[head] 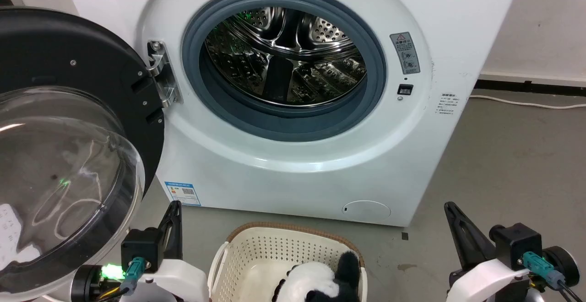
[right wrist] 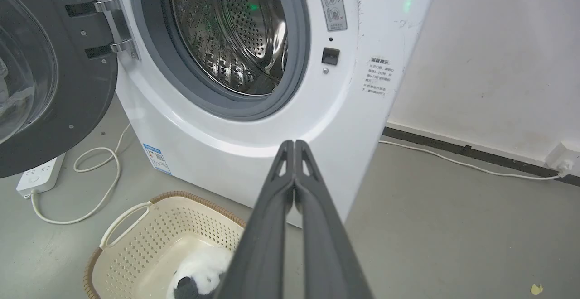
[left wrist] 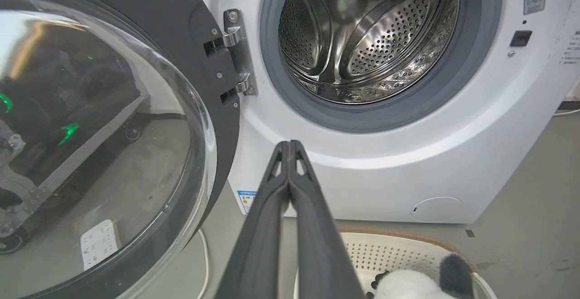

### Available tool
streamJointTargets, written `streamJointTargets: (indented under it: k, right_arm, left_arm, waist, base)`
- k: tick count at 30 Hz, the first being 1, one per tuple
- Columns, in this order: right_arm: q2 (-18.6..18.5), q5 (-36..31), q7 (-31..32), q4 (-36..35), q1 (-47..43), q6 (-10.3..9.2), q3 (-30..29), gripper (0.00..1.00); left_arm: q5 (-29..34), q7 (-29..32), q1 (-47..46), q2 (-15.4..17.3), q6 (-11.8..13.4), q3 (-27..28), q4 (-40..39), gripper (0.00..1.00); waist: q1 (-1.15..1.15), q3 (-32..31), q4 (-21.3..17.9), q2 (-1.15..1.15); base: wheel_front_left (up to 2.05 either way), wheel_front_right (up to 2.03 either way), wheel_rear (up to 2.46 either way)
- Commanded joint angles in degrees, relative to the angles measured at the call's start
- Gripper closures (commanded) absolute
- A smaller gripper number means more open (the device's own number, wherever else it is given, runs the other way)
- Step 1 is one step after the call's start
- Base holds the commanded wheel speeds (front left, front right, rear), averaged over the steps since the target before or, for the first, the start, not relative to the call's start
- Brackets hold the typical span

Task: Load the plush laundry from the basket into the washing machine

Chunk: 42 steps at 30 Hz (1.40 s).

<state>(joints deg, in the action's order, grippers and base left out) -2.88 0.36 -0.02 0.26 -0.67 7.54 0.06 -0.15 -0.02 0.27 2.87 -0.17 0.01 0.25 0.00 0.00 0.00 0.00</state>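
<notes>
Floor (head: 503, 164) grey — basket (head: 293, 225) on it, wall (right wrist: 498, 40) white

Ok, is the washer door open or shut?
Open. The door stands swung out to the left on its hinge, and the steel drum shows uncovered through the round opening.

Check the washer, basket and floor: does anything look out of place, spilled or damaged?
Nothing serious. The plush laundry sits in the basket. A power strip lies on the floor beneath the open door, oddly close to the washing machine, and a yellowish scrap litters the floor.
</notes>
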Motion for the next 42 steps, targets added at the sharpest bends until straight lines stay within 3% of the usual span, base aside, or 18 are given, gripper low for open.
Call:
streamJointTargets:
  k: [1,6,7,22,42]
  right_arm:
    - [0.01,-0.36,0.02,-0.26,0.67,-0.05,-0.06,1.0]
    - [0.01,-0.36,0.02,-0.26,0.67,-0.05,-0.06,1.0]
    - [0.0,0.03,-0.02,0.0,0.0,0.0,0.0,0.0]
    - [0.0,1.15,-1.23,-0.03,0.03,0.0,-0.27,0.0]
    - [0.0,4.15,-3.63,-1.19,3.01,-0.01,-1.02,0.0]
  left_arm:
    - [0.15,0.02,-0.27,0.0,0.17,-0.01,-0.25,1.0]
    - [0.15,0.02,-0.27,0.0,0.17,-0.01,-0.25,1.0]
    - [-0.01,-0.03,0.0,0.0,0.0,-0.01,0.0,0.0]
    - [-0.54,-1.24,-0.11,0.0,0.5,-1.19,-0.42,0.0]
    - [-0.53,-3.63,-5.39,0.22,0.05,-3.92,3.94,0.0]
  waist:
    - [0.0,0.0,0.0,0.0]
    - [0.0,0.0,0.0,0.0]
    - [0.0,0.0,0.0,0.0]
    - [0.0,0.71,-0.54,0.0]
    - [0.0,8.74,-4.36,0.0]
  base:
    - [0.0,0.0,0.0]
    - [0.0,0.0,0.0]
    - [0.0,0.0,0.0]
    - [0.0,0.0,0.0]
    - [0.0,0.0,0.0]
